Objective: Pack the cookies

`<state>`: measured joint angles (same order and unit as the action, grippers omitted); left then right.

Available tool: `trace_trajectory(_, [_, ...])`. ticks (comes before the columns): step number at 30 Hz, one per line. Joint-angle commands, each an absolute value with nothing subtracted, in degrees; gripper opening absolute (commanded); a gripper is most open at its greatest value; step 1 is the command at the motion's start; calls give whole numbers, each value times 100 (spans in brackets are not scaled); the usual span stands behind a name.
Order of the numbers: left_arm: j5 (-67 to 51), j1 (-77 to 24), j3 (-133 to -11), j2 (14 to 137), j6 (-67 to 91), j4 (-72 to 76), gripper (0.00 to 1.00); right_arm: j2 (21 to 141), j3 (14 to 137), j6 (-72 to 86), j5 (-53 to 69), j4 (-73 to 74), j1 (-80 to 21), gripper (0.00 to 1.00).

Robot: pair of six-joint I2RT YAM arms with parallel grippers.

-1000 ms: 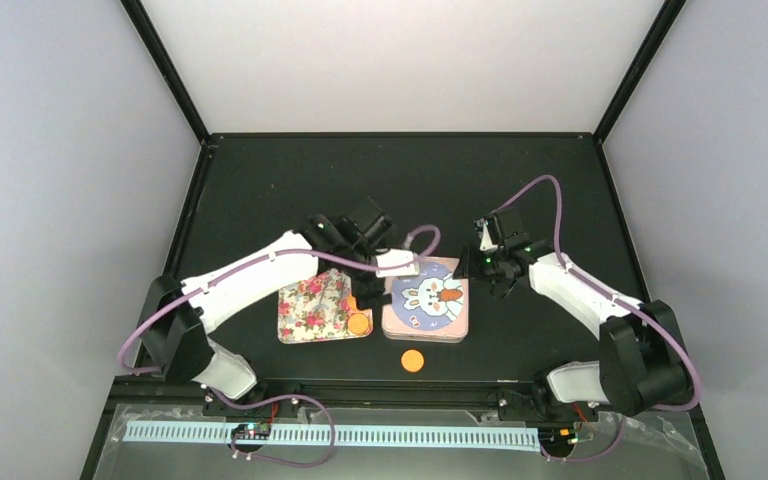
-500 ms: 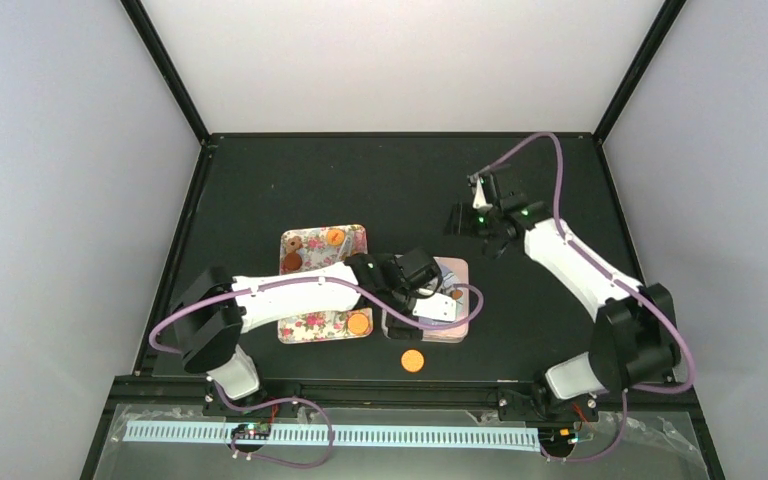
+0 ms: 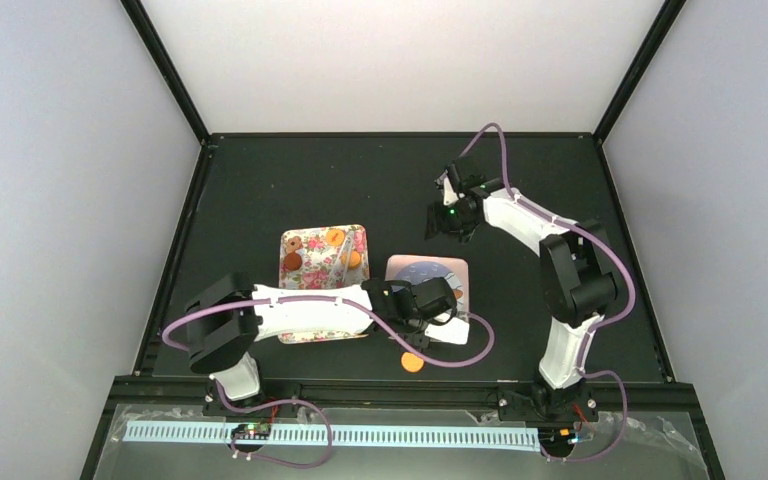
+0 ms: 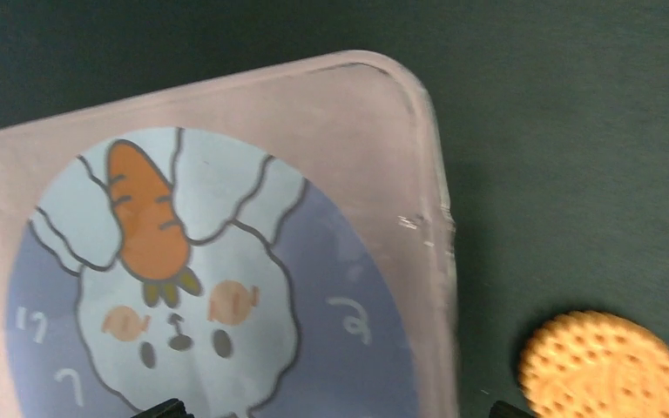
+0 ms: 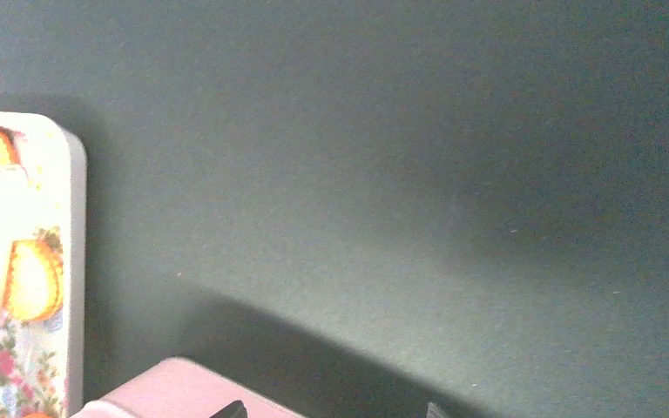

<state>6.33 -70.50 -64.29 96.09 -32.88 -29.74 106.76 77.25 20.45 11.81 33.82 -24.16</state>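
loose cookie (image 3: 413, 362) down on the desk (image 3: 290, 180), right at the near edge, just off the near side of the pink box (image 3: 425, 272). the left wrist view has it up close: round, golden, dotted with little holes. it's near the box's rounded edge, with a strip of dark desk between them.

up on the floral tray (image 3: 310, 330) there's more. two orange cookies (image 3: 335, 237) sit toward its far right corner. two brown cookies (image 3: 292, 262) sit along the far left side. the near half of the tray is under the left arm, so nothing to call there.

the box sits just right of the tray with a narrow gap, and a rabbit-and-carrot picture shows on its top.

the left arm lies low across the tray and reaches over to the box. the left gripper (image 4: 331, 411) hangs above the box's near part, spread wide and holding nothing. one fingertip shows over the picture. the other is out past the box's edge, on the loose cookie's side. how high above the box it is, can't tell.

the right arm is stretched to the far side of the desk, beyond the box. the right gripper (image 5: 333, 409) is well apart from every cookie. its jaws are partly spread and empty, with bare desk between the tips. its camera catches the tray's edge at the left and a pink box corner at the bottom.
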Motion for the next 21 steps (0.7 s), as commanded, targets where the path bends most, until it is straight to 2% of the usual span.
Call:
trace_trajectory(1, [1406, -7058, -6404, 9844, -3380, -2276, 90, 10685, 7687, 1873, 1409, 3422, -2528, 53])
trace_trajectory(9, [1611, -6895, -6473, 10079, -3569, -2060, 89, 10620, 7329, 1790, 1720, 3273, -2548, 45])
trace_trajectory(13, [1455, -6797, -6593, 9975, -3507, -2195, 89, 10620, 7310, 1725, 1833, 3282, -2550, 44])
trace_trajectory(17, [1279, -6766, -6708, 9906, -3519, -2374, 89, 10668, 7330, 1651, 1948, 3346, -2553, 37])
trace_trajectory(21, [1257, -6625, -6761, 9905, -3512, -2384, 89, 10661, 7271, 1516, 2156, 3464, -2553, 34])
